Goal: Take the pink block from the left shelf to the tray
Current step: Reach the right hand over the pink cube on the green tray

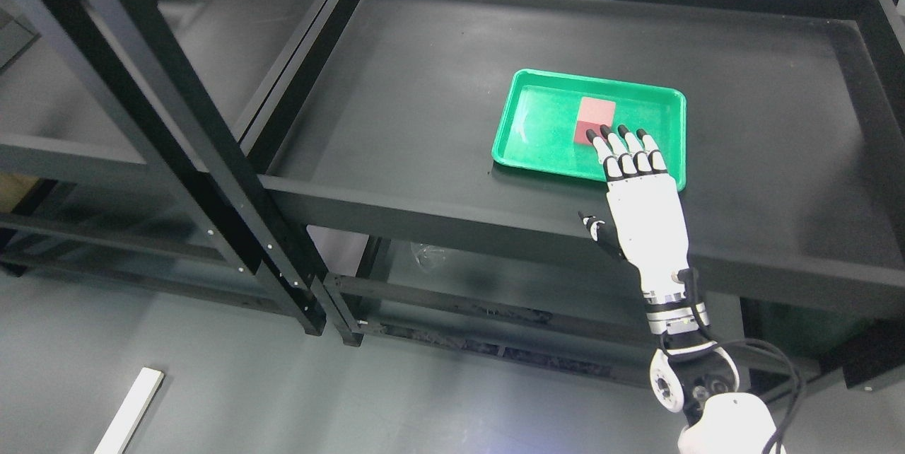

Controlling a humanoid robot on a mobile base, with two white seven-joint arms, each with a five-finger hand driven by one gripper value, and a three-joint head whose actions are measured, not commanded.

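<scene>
The right hand (640, 189), fingers (622, 150) extended and gripping nothing, is hovering beside the pink block (595, 119) lying in the green tray (537, 150); withdrawing straight back should avoid nudging it.

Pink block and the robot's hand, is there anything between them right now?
Nothing. In the head view the right hand, fingers spread, reaches over the green tray, fingertips at the pink block.

White strip (129, 411) on floor.
</scene>
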